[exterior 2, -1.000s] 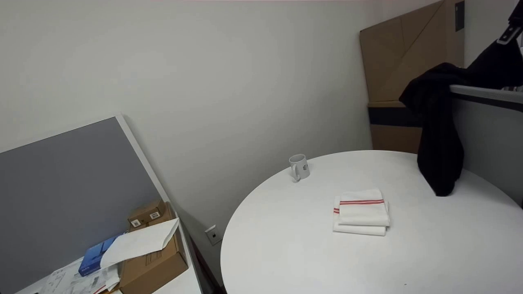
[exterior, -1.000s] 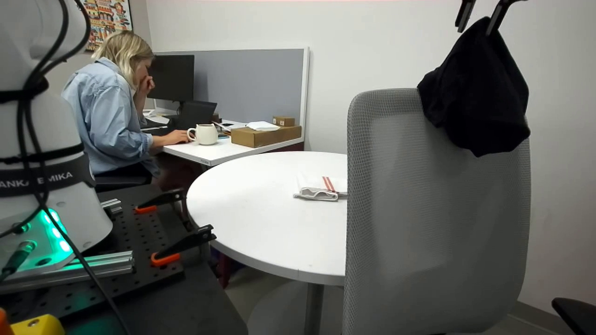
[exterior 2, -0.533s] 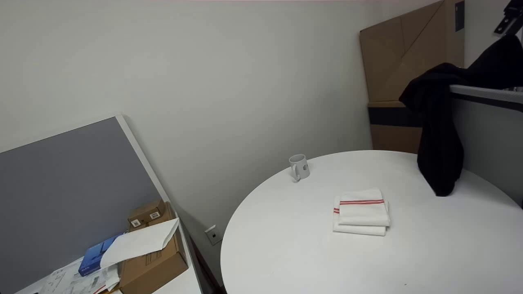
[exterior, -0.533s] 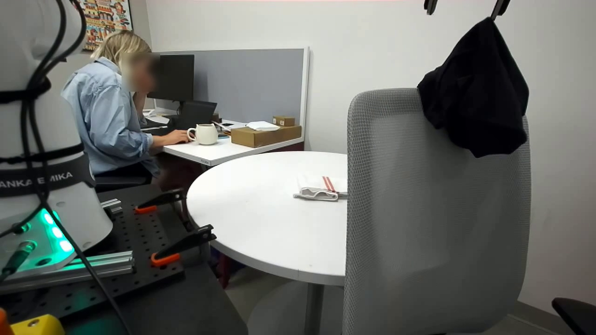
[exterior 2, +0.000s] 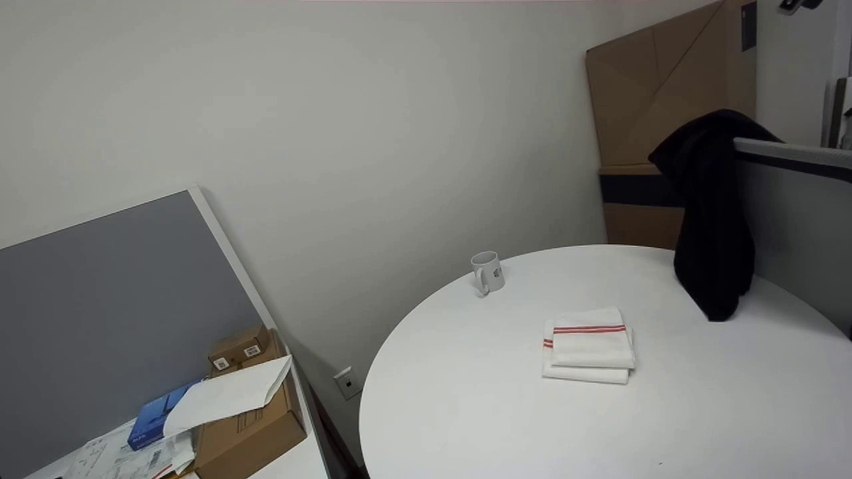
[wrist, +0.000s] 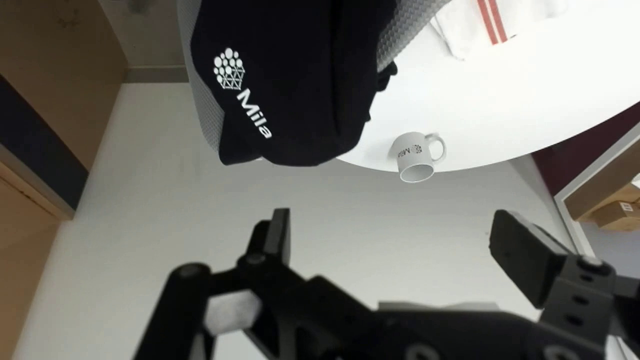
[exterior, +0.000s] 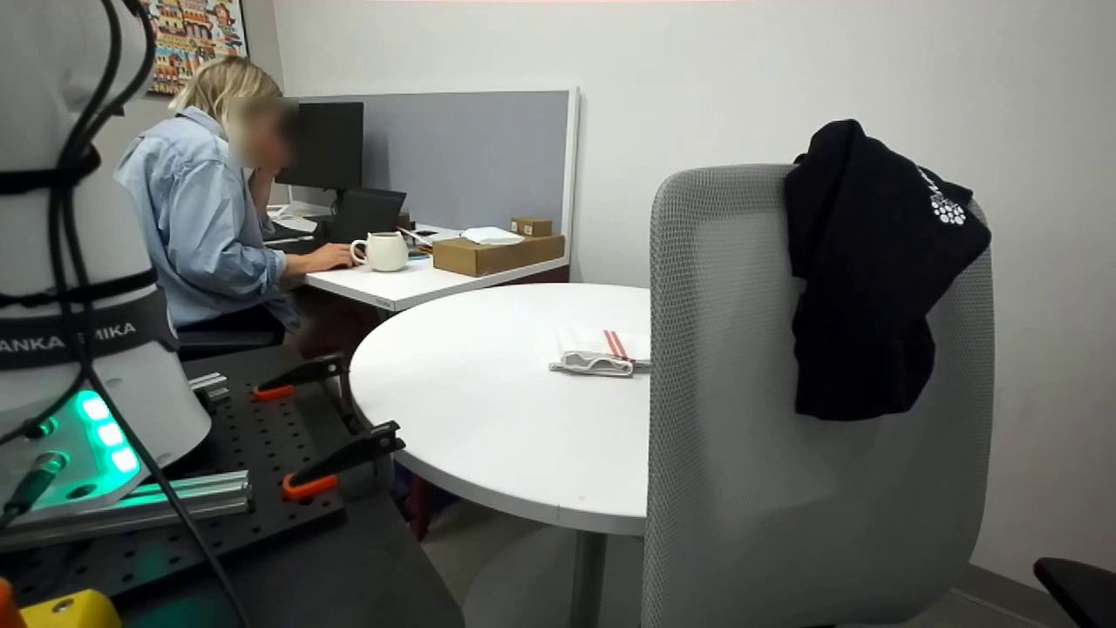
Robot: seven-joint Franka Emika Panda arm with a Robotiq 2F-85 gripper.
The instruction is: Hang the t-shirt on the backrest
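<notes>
We have the black cloth t-shirt with a white printed logo [exterior: 859, 279] draped over the top edge of the grey mesh backrest [exterior: 802, 515], towards one end of it, a flap hanging down each side. Our black two-fingered gripper [wrist: 395, 240] is apart from the cloth, fingers spread wide with nothing between them. We judge the step in hand to be the retreat after letting go, the hanging itself about done. To do it well, we should leave the fingers spread, rise clear of the backrest before swinging aside, and avoid brushing the loose fold along its top. We should also check that the flaps balance, since a heavier one could drag the shirt off.

Half a second ago, one end stands peaked above the backrest at a finger; now it lies flopped down the face turned from the table, logo showing. The gripper is higher too: in an exterior view only a fingertip [exterior 2: 792, 5] shows, above the backrest's level.
</notes>
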